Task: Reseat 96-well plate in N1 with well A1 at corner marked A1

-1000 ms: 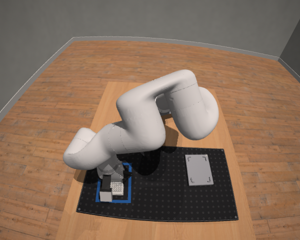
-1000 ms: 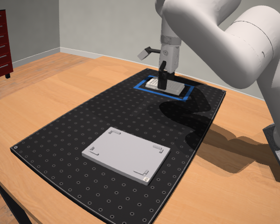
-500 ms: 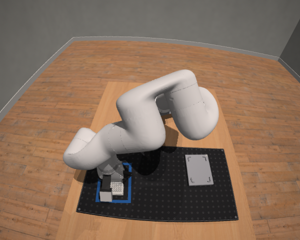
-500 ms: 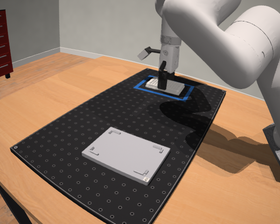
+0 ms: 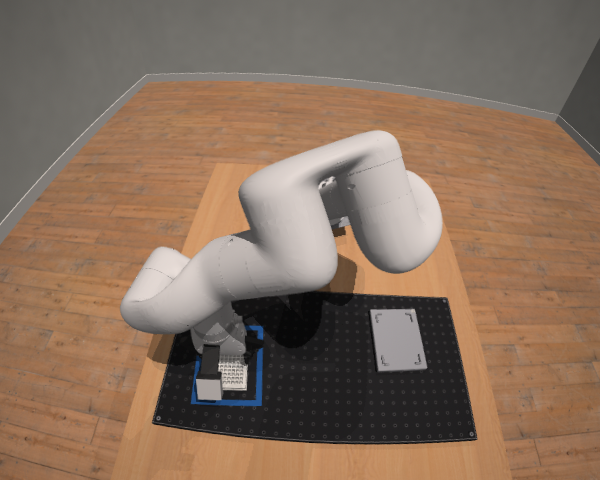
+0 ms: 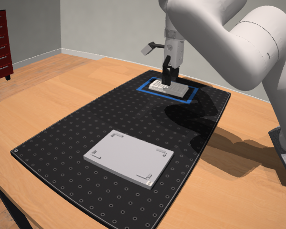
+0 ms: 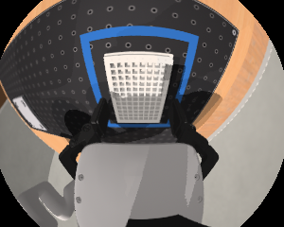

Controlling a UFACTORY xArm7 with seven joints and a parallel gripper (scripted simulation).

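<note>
Right now the white, grid-topped 96-well plate (image 6: 168, 88) is lying flat inside the blue taped rectangle of bench spot B1 (image 6: 143, 91), well apart from the pale grey slab of plate nest N1 (image 6: 128, 157), which is standing vacant with its four raised corner locators showing; the black two-fingered gripper (image 6: 169, 79) on the white arm is hanging spread wide over the plate, its fingers straddling the long sides and gripping nothing. To my eye the plate is looking like light, rigid moulded plastic; it is probably going to feel stiff and a little slick on its smooth side walls, so I am judging that the safest hold is across the short width at mid-length, low on the skirt, squarely enough that it is not tipping. The perforated top is offering no purchase at all. The black deck (image 6: 64, 138) is reading as matte, studded with regular small ringed holes; the bench (image 6: 27, 93) beneath is showing a warm wood grain; the nest's corner tag is sitting at its near right corner in the exterior view. The plate's cut corner is too small for me to make out.
</note>
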